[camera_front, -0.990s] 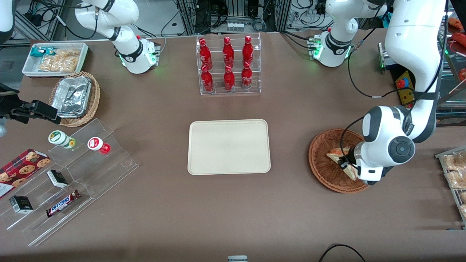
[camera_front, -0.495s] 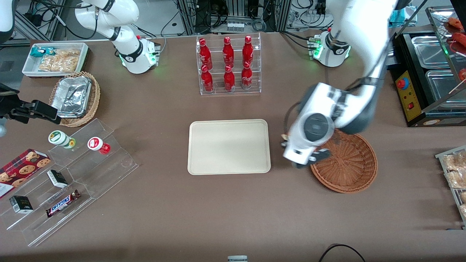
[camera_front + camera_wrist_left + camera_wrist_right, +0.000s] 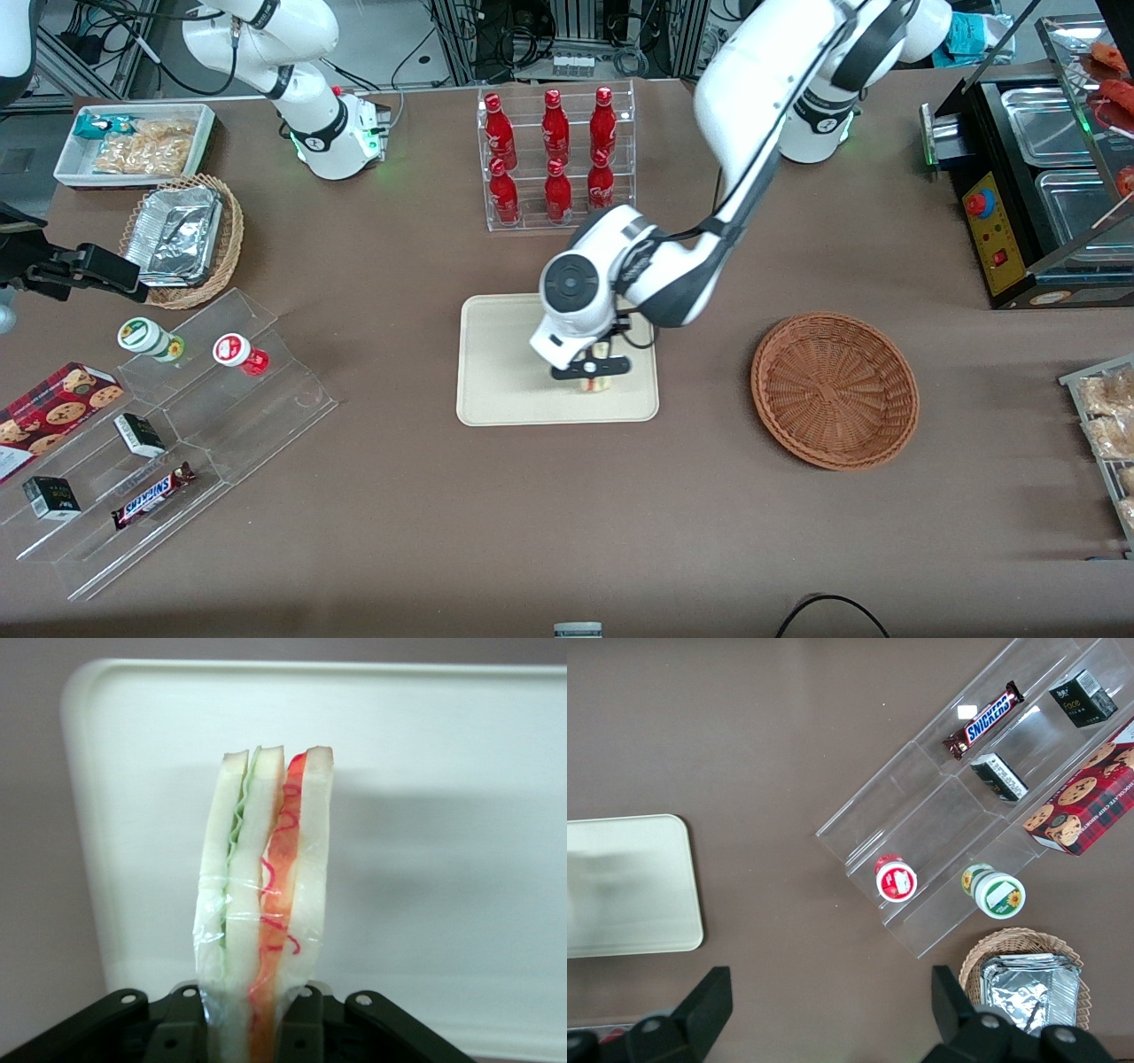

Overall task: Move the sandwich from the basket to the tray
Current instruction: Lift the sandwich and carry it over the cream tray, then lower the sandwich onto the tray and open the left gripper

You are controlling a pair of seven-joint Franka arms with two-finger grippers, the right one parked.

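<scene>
- The basket [image 3: 834,390] sits on the table toward the working arm's end, nothing visible in it.
- The gripper [image 3: 595,371] hangs over the tray [image 3: 505,354], on the side nearest the basket, its fingers [image 3: 301,1028] pinching the sandwich [image 3: 266,904].
- The sandwich stands on edge, wrapped in clear film; it seems to be above the tray, contact unclear.
- Farther off stands a rack of red bottles [image 3: 556,159].
</scene>
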